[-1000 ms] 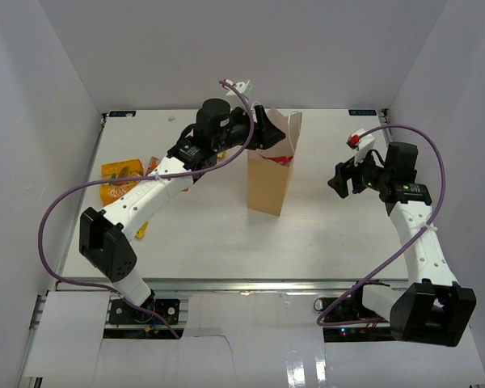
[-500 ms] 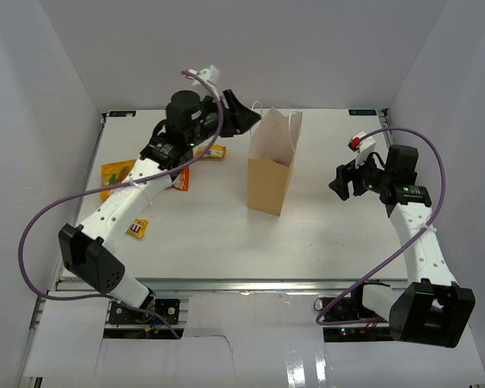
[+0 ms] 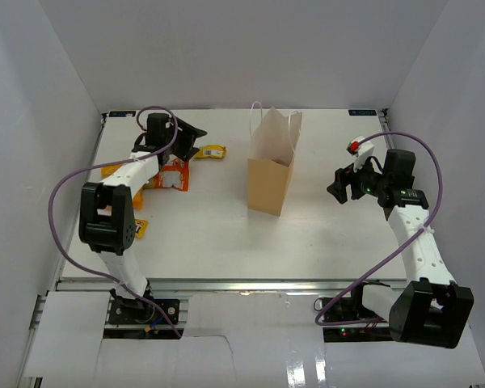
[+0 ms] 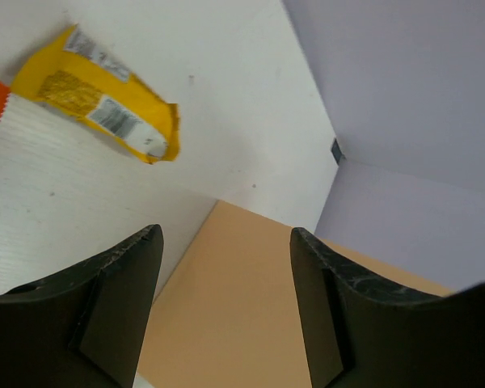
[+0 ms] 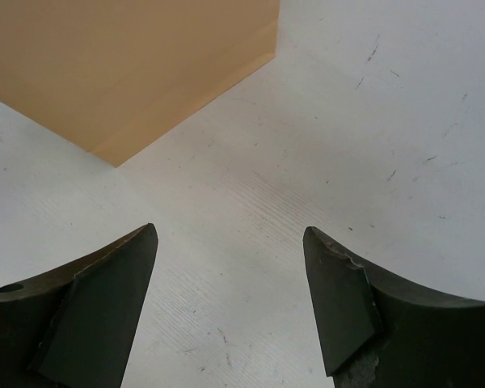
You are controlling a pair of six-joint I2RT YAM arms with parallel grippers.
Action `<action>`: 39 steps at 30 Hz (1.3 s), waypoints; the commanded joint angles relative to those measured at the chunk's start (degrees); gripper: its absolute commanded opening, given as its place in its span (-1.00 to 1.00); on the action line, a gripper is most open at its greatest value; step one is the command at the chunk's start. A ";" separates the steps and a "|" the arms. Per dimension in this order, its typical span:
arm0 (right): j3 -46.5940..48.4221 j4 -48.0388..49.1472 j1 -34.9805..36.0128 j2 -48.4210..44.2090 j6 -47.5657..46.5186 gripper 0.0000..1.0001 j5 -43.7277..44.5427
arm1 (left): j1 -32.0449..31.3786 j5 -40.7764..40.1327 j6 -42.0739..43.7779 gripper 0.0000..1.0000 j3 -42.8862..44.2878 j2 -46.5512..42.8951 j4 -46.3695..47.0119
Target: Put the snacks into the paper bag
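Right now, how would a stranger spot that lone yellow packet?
Find the tall tan paper bag mid-table. Just left of it, towards the back, lies a yellow packet. It is nearest the bag; the orange packets lie further left.

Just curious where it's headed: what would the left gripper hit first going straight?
Probably the paper bag, seen straight ahead of the left gripper; the yellow packet lies off to the side. Depth is unclear.

The tan paper bag (image 3: 268, 182) stands upright (mouth open). Left of it lie a yellow packet (image 3: 213, 151), just beyond that an orange-and-white packet (image 3: 172, 176), and farther off a small yellow packet (image 3: 137, 229).
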 commanded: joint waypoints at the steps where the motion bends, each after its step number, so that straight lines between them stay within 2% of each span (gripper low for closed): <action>1: -0.14 3.19 -0.34 -0.20 0.47 0.57 -1.35 | -0.25 -2.70 -7.26 0.49 4.55 4.84 -2.69; 5: -0.40 3.45 -0.43 -0.29 0.47 0.57 -0.83 | -0.17 -6.04 -12.80 0.52 6.84 10.47 -5.24; 6: -0.40 3.46 -0.43 -0.29 0.56 0.57 -0.82 | -0.17 -6.48 -13.68 0.63 7.28 11.54 -5.68; 9: -0.49 3.81 -0.43 -0.38 1.88 0.57 -0.91 | -0.43 -6.40 -15.53 0.69 10.17 16.11 -6.82; 21: 0.65 3.81 -0.87 0.15 3.73 0.57 -1.44 | -1.48 -9.74 -20.72 0.62 24.15 28.07 -18.78; 23: 0.74 3.81 -0.87 0.24 3.73 0.57 -1.44 | -1.57 -9.74 -21.16 0.42 25.12 29.12 -18.87; 26: 1.09 3.81 -0.87 0.41 3.73 0.57 -1.53 | -1.66 -9.39 -21.51 0.26 25.91 30.36 -18.87; 27: 1.18 3.81 -0.87 0.50 3.73 0.57 -1.61 | -1.83 -9.04 -21.43 0.15 26.18 30.45 -18.87; 32: 1.27 3.81 -0.87 0.50 3.73 0.57 -1.62 | -1.83 -8.60 -19.93 -0.11 25.57 29.83 -18.52; 37: 1.44 3.81 -0.87 0.41 3.73 0.57 -1.62 | -1.75 -6.32 -14.32 -0.42 25.91 27.55 -15.36; 39: 1.53 3.63 -0.87 0.33 3.73 0.57 -1.62 | -1.83 -5.26 -10.63 -0.47 25.39 24.58 -13.25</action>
